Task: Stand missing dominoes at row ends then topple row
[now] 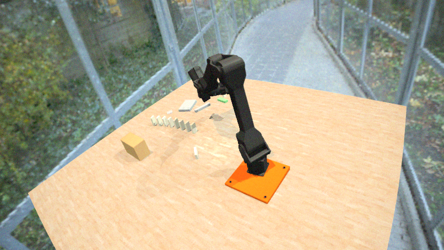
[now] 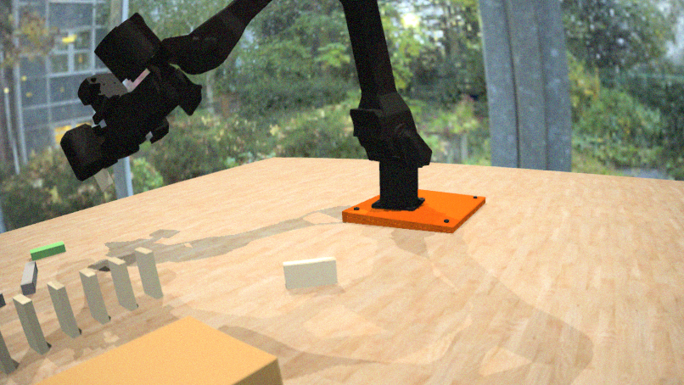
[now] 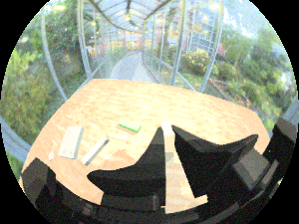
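My gripper (image 1: 204, 98) (image 2: 97, 170) (image 3: 165, 128) is shut on a cream domino (image 2: 103, 181) (image 3: 170, 168) and holds it tilted, high above the far left part of the table. A row of several cream dominoes (image 1: 173, 123) (image 2: 92, 293) stands on the table (image 1: 310, 148) below and in front of it; the nearest end domino (image 1: 194, 127) (image 2: 148, 272) is upright. Another cream domino (image 1: 195, 152) (image 2: 309, 273) lies on its long edge between the row and the arm's base.
A tan box (image 1: 135, 146) (image 2: 167, 356) sits left of the row. A flat grey slab (image 1: 187, 105) (image 3: 71, 142), a grey bar (image 1: 202, 107) (image 2: 28, 277) (image 3: 96, 150) and a green piece (image 1: 222, 99) (image 2: 47, 249) (image 3: 129, 127) lie behind the row. The orange base plate (image 1: 273, 186) (image 2: 454, 210) holds the arm.
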You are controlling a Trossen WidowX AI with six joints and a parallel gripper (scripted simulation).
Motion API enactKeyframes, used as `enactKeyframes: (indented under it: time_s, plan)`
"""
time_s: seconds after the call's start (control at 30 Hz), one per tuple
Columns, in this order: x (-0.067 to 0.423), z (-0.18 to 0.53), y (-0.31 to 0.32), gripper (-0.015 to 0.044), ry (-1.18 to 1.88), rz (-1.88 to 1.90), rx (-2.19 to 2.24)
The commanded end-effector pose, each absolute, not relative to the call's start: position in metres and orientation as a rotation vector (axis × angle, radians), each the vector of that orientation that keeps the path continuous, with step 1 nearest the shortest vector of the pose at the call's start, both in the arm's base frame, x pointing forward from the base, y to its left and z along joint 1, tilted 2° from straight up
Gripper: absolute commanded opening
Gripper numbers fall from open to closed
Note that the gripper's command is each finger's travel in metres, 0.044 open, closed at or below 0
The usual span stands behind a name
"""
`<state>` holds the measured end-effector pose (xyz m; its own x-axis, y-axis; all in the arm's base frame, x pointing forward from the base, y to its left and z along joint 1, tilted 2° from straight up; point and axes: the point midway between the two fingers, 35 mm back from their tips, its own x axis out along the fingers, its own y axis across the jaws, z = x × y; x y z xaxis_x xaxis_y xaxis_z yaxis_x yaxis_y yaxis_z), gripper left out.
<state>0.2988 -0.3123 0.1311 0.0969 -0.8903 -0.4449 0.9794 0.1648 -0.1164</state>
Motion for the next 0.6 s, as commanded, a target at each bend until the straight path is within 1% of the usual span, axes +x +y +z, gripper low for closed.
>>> enactKeyframes:
  time_s: [0.0,0.57]
  plan:
    - [0.295,0.131,-0.306,0.0027,0.424,-1.424,0.189]
    - [0.27,0.14,-0.272,0.0027,0.192,-1.532,0.067]
